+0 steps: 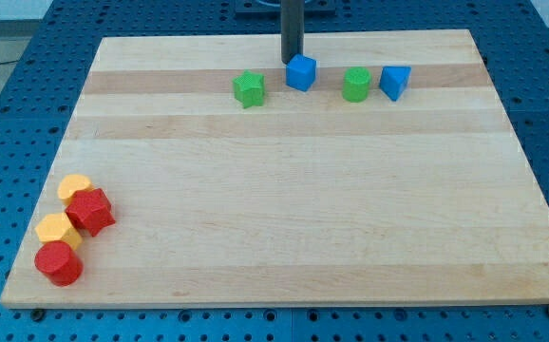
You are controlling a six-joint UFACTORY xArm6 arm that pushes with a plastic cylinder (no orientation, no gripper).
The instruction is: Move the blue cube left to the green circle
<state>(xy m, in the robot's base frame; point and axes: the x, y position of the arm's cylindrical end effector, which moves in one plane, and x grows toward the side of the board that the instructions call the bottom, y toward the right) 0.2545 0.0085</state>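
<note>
While the blue cube (300,72) sits squarish, showing no long axis, my tip (292,61), a plain rod holding nothing, touches its upper-left edge, the green circle (356,85) lying rightward.

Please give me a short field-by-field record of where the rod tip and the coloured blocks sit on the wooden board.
tip: my tip, at the upper left edge of the blue cube
target: green circle, a cylinder-shaped block, to the view's right of the cube
other top-row blocks: green star-shaped block; blue triangular block
bottom-left cluster: two yellow, two red blocks
surface: wooden board
</note>
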